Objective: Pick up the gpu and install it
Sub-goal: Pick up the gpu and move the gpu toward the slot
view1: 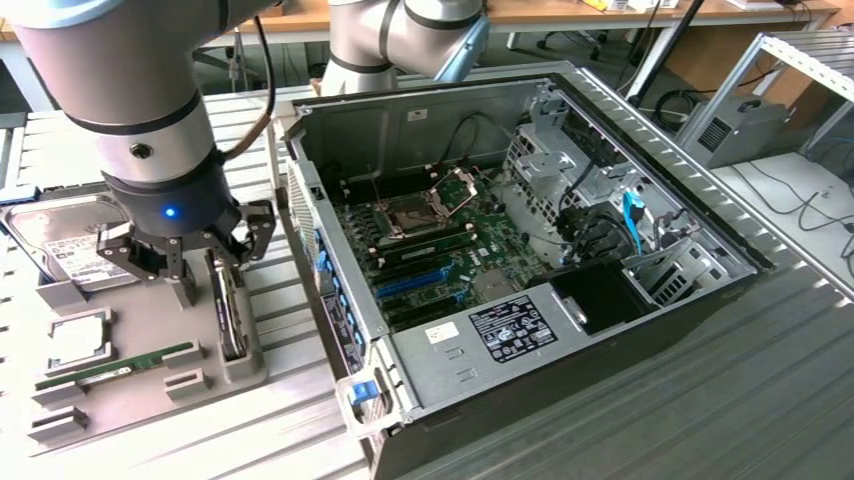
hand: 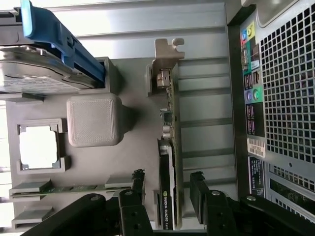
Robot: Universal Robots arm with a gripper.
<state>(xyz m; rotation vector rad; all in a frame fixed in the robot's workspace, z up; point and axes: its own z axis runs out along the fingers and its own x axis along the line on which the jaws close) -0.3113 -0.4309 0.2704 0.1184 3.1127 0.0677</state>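
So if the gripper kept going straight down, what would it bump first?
Most likely the gpu, standing on edge in the grey tray. The open gripper is lined up over it, so the card would probably slip between the jaws.

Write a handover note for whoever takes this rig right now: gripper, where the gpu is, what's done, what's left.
Gripper: open, one finger on each side of the gpu, with a gap on both sides, not clamped.
Gpu: on edge in its slot in the gray tray, on the exterior view's left of the open case.
Done: gripper is lined up over the card.
Left: the grip, the lift and the install; the blue slots on the board look empty.
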